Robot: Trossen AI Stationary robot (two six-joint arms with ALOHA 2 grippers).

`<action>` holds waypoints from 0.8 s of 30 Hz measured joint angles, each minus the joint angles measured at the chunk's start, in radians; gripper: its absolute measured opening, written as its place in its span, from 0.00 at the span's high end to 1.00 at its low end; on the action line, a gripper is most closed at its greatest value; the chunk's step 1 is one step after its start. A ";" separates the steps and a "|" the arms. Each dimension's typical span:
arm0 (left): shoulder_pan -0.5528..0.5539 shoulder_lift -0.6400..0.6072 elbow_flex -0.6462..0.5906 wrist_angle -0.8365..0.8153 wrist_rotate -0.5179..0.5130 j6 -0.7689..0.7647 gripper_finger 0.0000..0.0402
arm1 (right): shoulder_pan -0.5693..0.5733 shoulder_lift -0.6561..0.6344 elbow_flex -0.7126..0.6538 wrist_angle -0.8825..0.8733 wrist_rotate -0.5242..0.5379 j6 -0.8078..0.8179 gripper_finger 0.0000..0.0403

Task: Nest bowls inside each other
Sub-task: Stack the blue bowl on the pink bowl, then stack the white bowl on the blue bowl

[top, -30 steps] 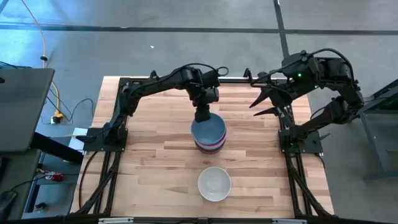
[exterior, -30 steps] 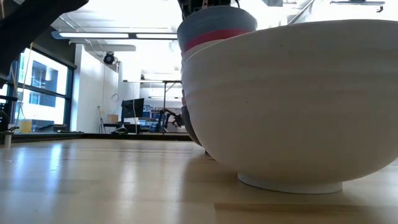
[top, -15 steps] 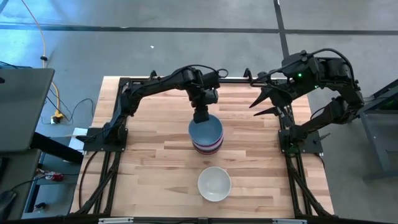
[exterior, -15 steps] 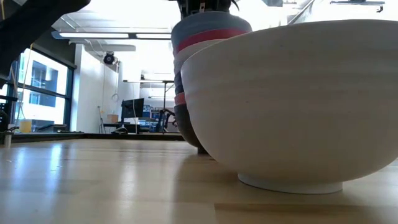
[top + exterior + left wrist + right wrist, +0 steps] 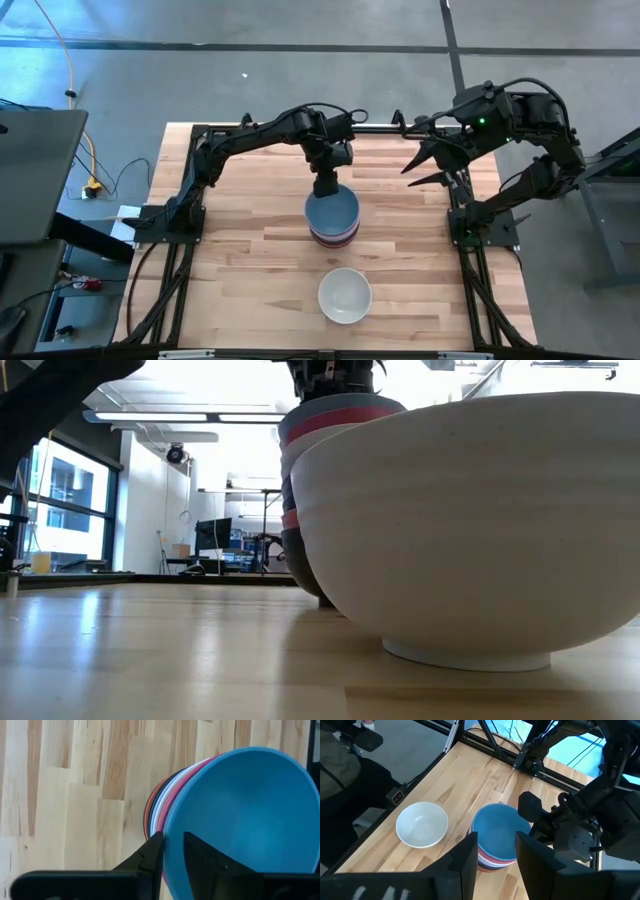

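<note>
A stack of nested bowls (image 5: 335, 237) stands on its base at the table's middle, with a light blue bowl (image 5: 333, 210) on top. Pink, white and black rims (image 5: 159, 815) show beneath it. A single white bowl (image 5: 345, 295) rests on its foot nearer the near edge; it fills the low view (image 5: 470, 530) and hides most of the stack. My left gripper (image 5: 328, 186) is at the blue bowl's far rim, starting to open. My right gripper (image 5: 422, 165) hangs open above the table's far right corner, away from the bowls. My left gripper is letting go of the light blue bowl's far rim (image 5: 169, 840), one finger (image 5: 202, 855) inside the bowl and one (image 5: 151, 855) outside. The fingers come from above, pointing down. The bowl sits nested in the top of the stack, about level.
Black frame rails (image 5: 190, 200) run along the table's left and right sides and far edge. Bare wood lies left of the stack (image 5: 240, 240) and on both sides of the white bowl. A dark stand (image 5: 40, 175) is off the table's left.
My left gripper has stayed in place and begun to open on the blue bowl's rim. The bowl, already in the stack's top a second ago, has stayed there.
</note>
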 joint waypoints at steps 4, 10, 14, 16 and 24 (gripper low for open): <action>0.000 0.000 0.000 0.003 0.005 0.005 0.78 | 0.000 0.000 0.000 -0.003 0.000 0.000 0.69; 0.000 -0.003 0.016 0.004 0.005 0.033 0.67 | 0.000 -0.002 -0.026 -0.005 -0.001 0.026 0.69; 0.000 -0.009 0.070 -0.017 0.006 0.062 0.61 | 0.000 -0.018 -0.114 -0.006 0.000 0.069 0.69; 0.000 -0.049 0.056 -0.028 0.010 0.081 0.58 | 0.000 -0.029 -0.176 -0.004 -0.001 0.128 0.69; 0.009 -0.242 0.063 -0.083 -0.001 0.133 0.53 | 0.001 -0.055 -0.476 0.175 -0.001 0.547 0.69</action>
